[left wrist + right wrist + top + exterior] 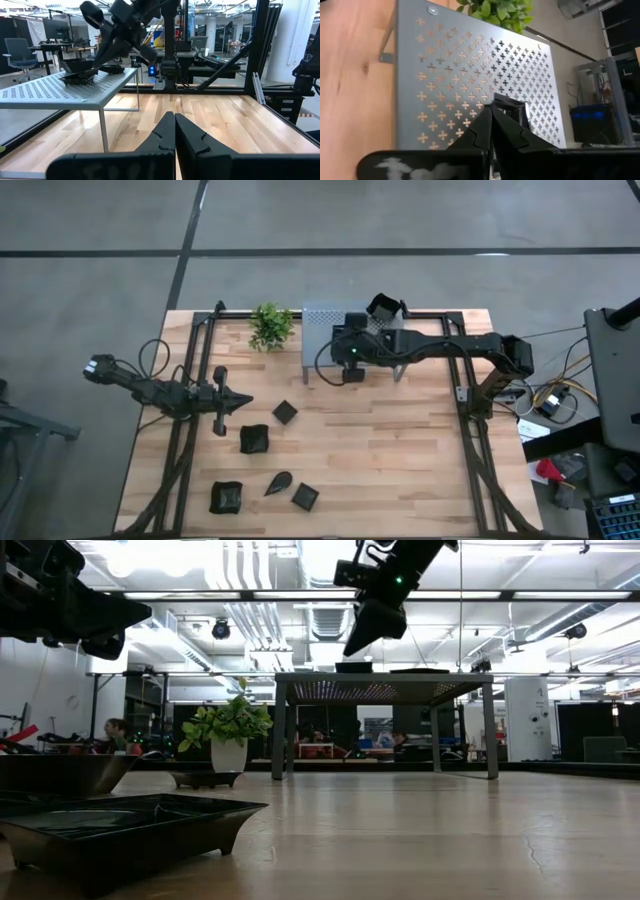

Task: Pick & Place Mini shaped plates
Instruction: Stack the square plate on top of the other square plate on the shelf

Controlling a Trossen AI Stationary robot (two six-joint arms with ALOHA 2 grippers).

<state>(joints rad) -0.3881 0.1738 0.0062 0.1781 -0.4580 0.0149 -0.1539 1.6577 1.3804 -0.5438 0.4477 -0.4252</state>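
Several mini shaped plates lie on the wooden table's near left part: a small square [285, 412], a deeper one [254, 439], another [226, 497], a teardrop [279, 481] and a square [305, 497]. More black plates rest on the grey perforated shelf [318, 320]: a wavy-rimmed one [77, 75], a flat one [112, 69] and one at its far right corner [385, 307]. My right gripper [490, 116] is shut, empty, slanting down just above the shelf, with a plate [512, 106] beyond its tips. My left gripper [175, 120] is shut, level, at the table's left.
A small green plant [270, 326] in a white pot stands left of the shelf at the far edge. Black frame rails [190, 430] run along the table's left and right sides. The shelf stands on thin legs [104, 127], with bare wood [400, 450] at the near right.
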